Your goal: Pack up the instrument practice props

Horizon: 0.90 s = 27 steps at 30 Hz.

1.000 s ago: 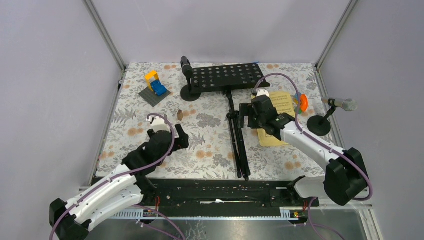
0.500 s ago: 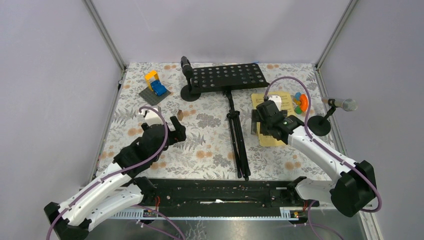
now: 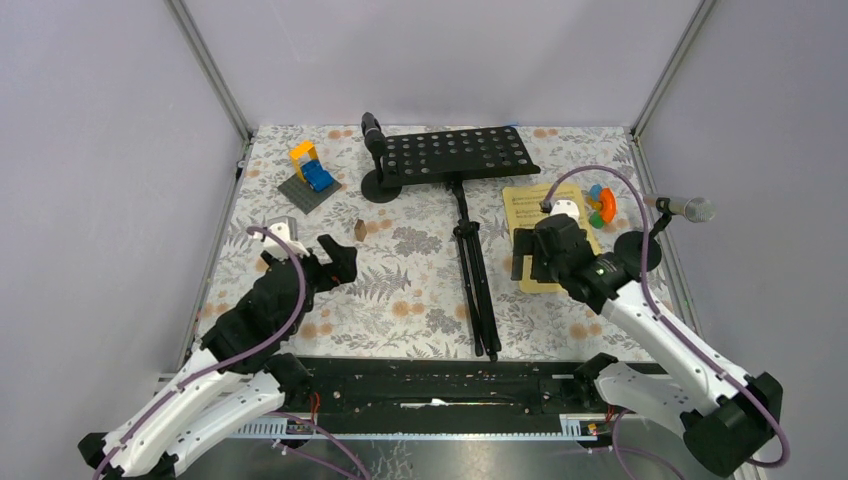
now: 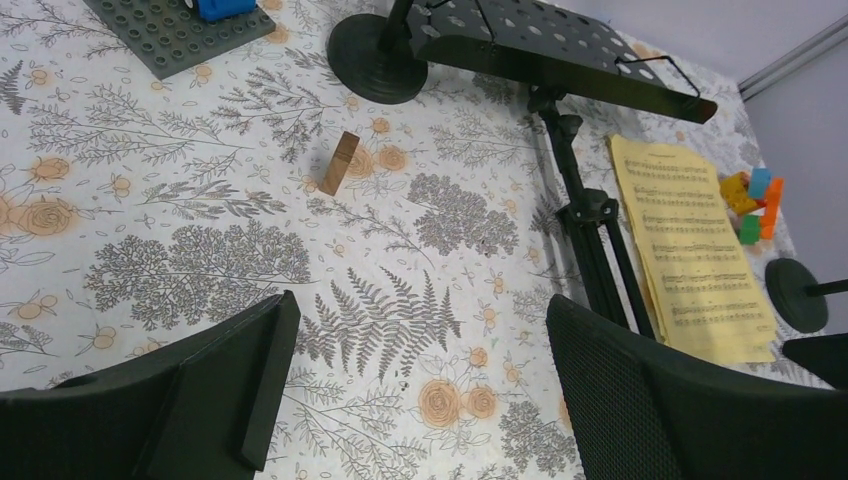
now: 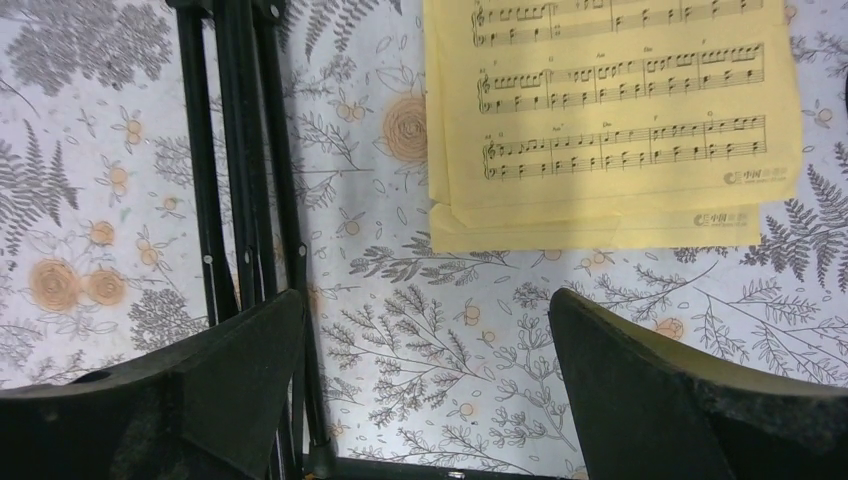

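Observation:
The black perforated music rack [image 3: 460, 155] lies at the back, its folded tripod legs [image 3: 475, 285] running toward me. Yellow sheet-music pages [image 3: 530, 205] lie right of the legs. A black microphone [image 3: 372, 132] stands on a disc-based post [image 3: 381, 187] by the rack's left end. A silver microphone [image 3: 690, 208] leans from a disc-based post [image 3: 637, 250] at the right edge. My left gripper [image 3: 338, 262] is open and empty over bare cloth [image 4: 420, 390]. My right gripper [image 3: 530, 270] is open and empty above the pages' near end [image 5: 610, 110], beside the legs [image 5: 240, 180].
A yellow-and-blue block build [image 3: 310, 170] stands on a grey baseplate at the back left. A small wooden block [image 4: 339, 163] stands ahead of the left gripper. A small orange-green-blue toy [image 3: 600, 203] lies beside the pages. Metal frame posts bound the floral cloth.
My right gripper has moved toward the near edge and to the right, uncovering the far part of the pages. My left gripper has moved left and slightly away. Both stay open.

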Available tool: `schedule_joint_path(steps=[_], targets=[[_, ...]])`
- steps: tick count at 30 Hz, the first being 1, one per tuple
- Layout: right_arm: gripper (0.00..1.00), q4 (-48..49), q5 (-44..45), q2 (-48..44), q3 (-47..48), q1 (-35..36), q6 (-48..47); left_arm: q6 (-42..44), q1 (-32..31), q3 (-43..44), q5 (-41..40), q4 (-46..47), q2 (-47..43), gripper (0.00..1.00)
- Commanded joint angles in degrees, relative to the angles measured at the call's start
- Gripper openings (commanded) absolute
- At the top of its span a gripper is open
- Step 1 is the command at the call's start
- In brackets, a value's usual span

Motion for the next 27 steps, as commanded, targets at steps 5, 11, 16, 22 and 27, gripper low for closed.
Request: schedule_joint_path(steps=[5,11,16,22,27], targets=[[1.0,-4.5,16.8,0.3,5.4,0.3,6.5,4.0,0.0,3.4,0.9,0.1,3.6,0.99],[1.0,-8.0,34.6,7.3,8.1,0.0,18.5,8.5,0.0,6.1,1.9,-3.8,3.2,0.99],[1.0,-7.8,40.2,16.9,10.5,-6.7,23.8,12.4,0.1,7.7,3.6,-6.5,3.5,0.99],[1.0,-5.5,44.8,24.4,10.7,-16.6,27.4,12.7,0.0,7.3,7.9,-7.7,3.4,0.99],[1.0,2.2,47.7,23.1,4.9,-23.5,26.5,13.9,0.0,4.9,8.6,-5.7,2.6,0.99]])
